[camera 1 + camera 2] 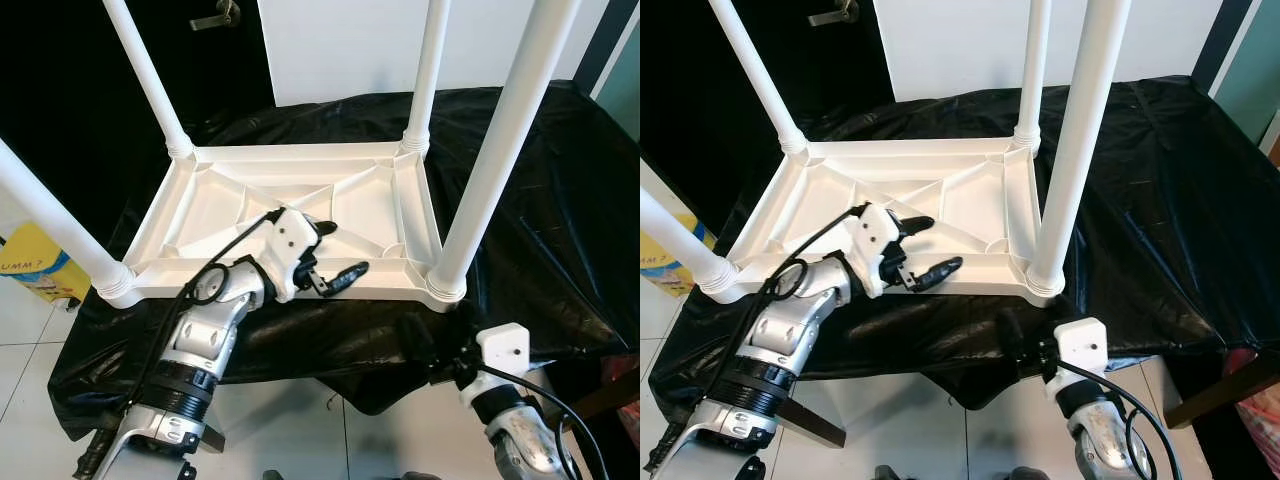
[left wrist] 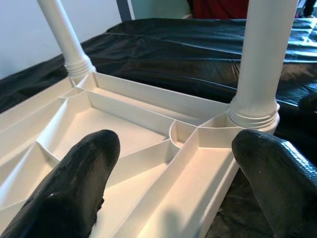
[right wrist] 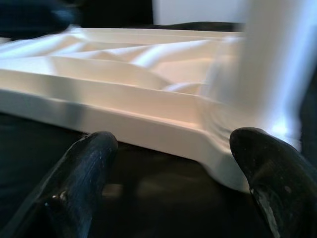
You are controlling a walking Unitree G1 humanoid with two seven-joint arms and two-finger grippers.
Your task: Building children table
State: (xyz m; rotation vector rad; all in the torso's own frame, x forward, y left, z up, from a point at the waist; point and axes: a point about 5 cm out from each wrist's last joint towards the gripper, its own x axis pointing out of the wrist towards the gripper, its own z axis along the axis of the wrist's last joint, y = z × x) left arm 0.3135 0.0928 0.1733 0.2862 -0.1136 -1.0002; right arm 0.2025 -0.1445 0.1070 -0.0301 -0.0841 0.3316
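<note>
Left gripper point(image 1: 332, 254): fingers point(image 2: 74, 183) wide apart, holding nothing, one over the near rim of the table point(image 1: 300, 215), one above its ribbed underside. Right gripper point(image 3: 173, 163): low, before the near right corner, fingers point(image 3: 270, 173) wide, holding nothing. Table: white plastic, upside down on the desk's black sheet point(image 1: 520, 250), four legs point(image 1: 500, 140) standing upward. Yellow box point(image 1: 40, 265): on floor, far left.

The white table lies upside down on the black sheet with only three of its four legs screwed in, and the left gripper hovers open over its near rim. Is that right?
Not quite: all four legs are in. The left eye view shows a white leg standing at every corner of the upturned white table on the black sheet. The rest holds: the left gripper is open over the near rim.
</note>
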